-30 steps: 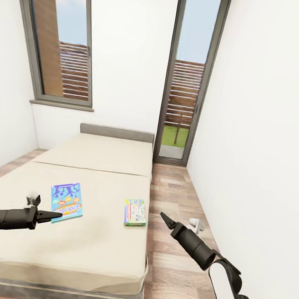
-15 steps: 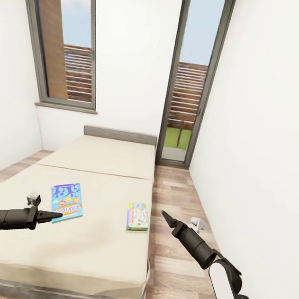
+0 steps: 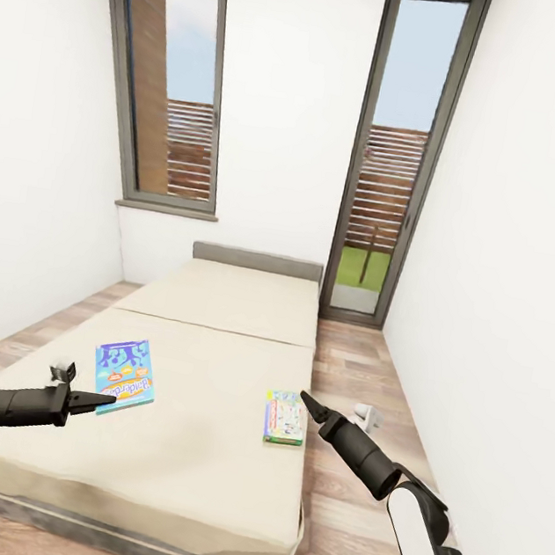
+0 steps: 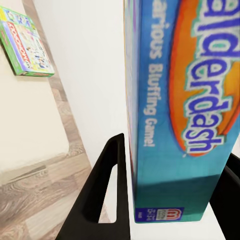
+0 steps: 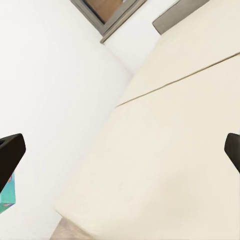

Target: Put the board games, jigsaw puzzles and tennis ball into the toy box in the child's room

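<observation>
Left gripper [image 3: 108,400] of mine is clamped on the near edge of the blue board game [image 3: 124,374]; the left wrist view shows the box [image 4: 180,110] wedged between the two black fingers [image 4: 107,195], its printed face turned sideways to the camera. Whether the box is lifted off the bed [image 3: 202,364] or lies on it I cannot tell from the head view. I judge it a light, stiff cardboard box with a glossy, somewhat slippery skin, so an edge pinch should hold, though a broad flat lid could swing or slide if I tilt it. Gripping deeper along the short side would steady it.

My right gripper [image 3: 305,401] hangs with its fingers spread and nothing between them, just beside the green board game [image 3: 285,416], which lies flat near the bed's right edge. That one looks smaller and equally rigid; its overhanging-side edge seems the easiest place to take.

Count: two board games, one bed, two tall windows [image 3: 176,93].
</observation>
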Motion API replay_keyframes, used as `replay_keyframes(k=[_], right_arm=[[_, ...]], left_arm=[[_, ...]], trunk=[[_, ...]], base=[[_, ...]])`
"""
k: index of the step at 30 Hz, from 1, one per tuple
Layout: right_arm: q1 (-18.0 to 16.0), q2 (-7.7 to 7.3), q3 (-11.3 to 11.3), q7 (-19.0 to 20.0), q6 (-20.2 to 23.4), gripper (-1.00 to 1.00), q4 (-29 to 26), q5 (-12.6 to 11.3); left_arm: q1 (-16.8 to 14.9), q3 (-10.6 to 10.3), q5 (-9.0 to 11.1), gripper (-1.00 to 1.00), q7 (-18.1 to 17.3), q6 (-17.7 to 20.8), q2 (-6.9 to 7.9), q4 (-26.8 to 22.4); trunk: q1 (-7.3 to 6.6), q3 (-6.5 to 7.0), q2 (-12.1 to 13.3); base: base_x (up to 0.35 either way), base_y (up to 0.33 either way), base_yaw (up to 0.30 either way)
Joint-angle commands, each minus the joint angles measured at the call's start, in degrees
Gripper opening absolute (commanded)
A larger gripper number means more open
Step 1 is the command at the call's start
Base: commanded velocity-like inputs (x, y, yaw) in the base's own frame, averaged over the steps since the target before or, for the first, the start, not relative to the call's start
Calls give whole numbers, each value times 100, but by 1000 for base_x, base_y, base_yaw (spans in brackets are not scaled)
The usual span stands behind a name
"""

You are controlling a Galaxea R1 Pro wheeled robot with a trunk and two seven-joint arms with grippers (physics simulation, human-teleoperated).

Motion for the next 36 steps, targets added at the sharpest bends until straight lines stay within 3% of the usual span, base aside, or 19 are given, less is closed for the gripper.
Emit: replay_keyframes(k=[1,36], right_arm=[[-3,-5,0,0,21,100,-3,-22],[-3,-10,-3,2,-71,100,-1,-31]], left_arm=[[-4,-1,-5,-100,-25,59,1,1],[-4,-10,-14,-100,-25,24,-40,5]], trunk=[[-23,16,39],[-792,652,1442]], base=[[0,0,268],[0,0,18]])
